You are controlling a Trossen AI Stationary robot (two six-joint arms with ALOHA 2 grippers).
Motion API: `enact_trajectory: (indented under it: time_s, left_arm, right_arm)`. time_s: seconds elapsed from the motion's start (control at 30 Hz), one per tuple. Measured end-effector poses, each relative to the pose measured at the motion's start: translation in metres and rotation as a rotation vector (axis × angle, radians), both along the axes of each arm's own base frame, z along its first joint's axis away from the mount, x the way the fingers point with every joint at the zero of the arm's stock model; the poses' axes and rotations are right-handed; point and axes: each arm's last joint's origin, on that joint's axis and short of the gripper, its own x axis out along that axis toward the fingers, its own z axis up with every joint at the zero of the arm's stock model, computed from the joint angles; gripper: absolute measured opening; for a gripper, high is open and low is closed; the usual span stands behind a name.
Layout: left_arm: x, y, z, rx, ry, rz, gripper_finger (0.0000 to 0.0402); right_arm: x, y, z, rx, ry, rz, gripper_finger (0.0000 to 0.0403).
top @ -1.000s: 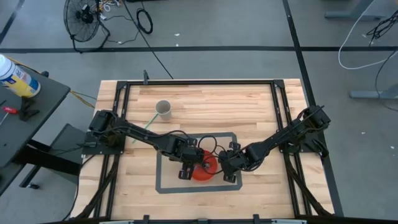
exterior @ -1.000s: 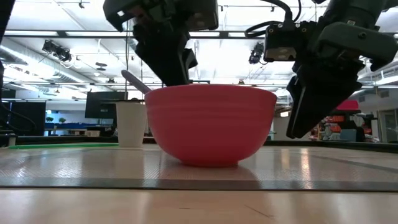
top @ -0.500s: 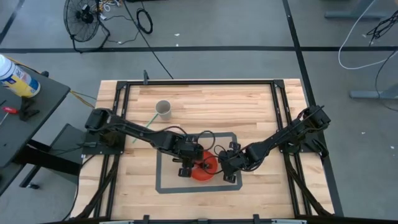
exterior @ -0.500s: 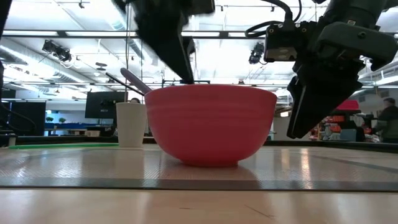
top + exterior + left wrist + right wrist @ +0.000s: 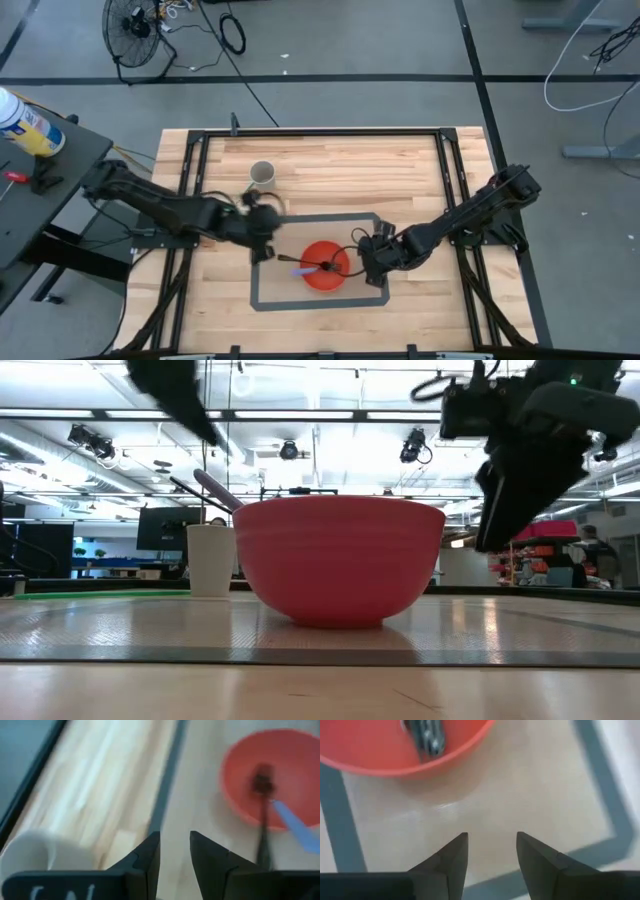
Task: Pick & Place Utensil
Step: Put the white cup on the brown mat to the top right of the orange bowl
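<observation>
Utensil in the red bowl, both arms beside it.
The utensil [image 5: 305,267] lies in the red bowl [image 5: 325,265] on the counter [image 5: 400,170]. The left end effector [image 5: 262,240], fingers a little apart and empty, is near a white cup [image 5: 262,175]. The right end effector [image 5: 372,270], apart and empty, seems just beside the bowl.

Overhead, table-level, both wrist cameras share the bowl [image 5: 325,264]
</observation>
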Motion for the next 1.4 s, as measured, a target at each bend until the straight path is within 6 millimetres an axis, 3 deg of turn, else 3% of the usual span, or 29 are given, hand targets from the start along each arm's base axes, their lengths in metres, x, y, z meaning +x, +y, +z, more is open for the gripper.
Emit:
enact_trajectory:
  time_s: [0.17, 0.4, 0.73, 1.23, 1.4]
  left_arm:
    - [-0.048, 0.016, -0.010, -0.011, -0.118, 0.197, 0.0108]
    - [-0.083, 0.036, -0.041, -0.068, -0.182, 0.386, 0.0108]
    - [-0.096, 0.062, -0.096, -0.080, -0.136, 0.642, 0.0108]
    - [-0.092, 0.075, -0.113, 0.011, -0.161, 0.588, 0.0109]
    - [-0.096, 0.076, -0.124, 0.024, -0.163, 0.593, 0.0142]
  right_arm:
    - [-0.012, -0.011, 0.025, -0.106, -0.066, -0.037, 0.0171]
    - [-0.014, -0.017, 0.049, -0.175, -0.223, -0.052, 0.0171]
    - [0.001, -0.017, 0.060, -0.202, -0.367, 0.023, 0.0171]
    - [0.017, -0.042, 0.067, -0.297, -0.422, 0.025, 0.0174]
    - [0.019, -0.046, 0.068, -0.310, -0.427, 0.034, 0.0194]
